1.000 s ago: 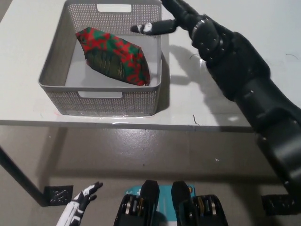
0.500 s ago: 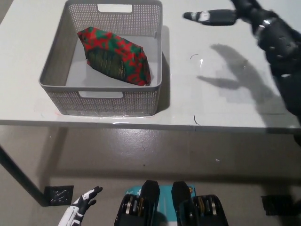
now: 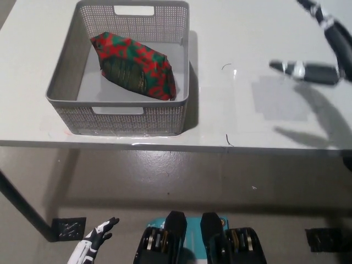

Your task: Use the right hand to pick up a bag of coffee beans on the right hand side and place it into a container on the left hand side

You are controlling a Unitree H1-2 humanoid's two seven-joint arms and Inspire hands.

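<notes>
A red-and-green patterned coffee bag [image 3: 135,65] lies tilted inside the grey perforated basket [image 3: 71,71] at the table's left. My black right hand [image 3: 324,49] is at the far right edge of the head view, above the table, fingers spread and holding nothing, well away from the basket. My white left hand [image 3: 93,245] rests low at the bottom left, below the table, fingers apart.
The white table [image 3: 247,110] carries the basket; a faint grey patch [image 3: 280,99] marks its right part. The table's front edge runs across the middle of the view, with the floor below.
My right hand has drawn back from the basket's rim, moving right and toward the table's right edge. The coffee bag has stayed in the basket. The left hand is still.
</notes>
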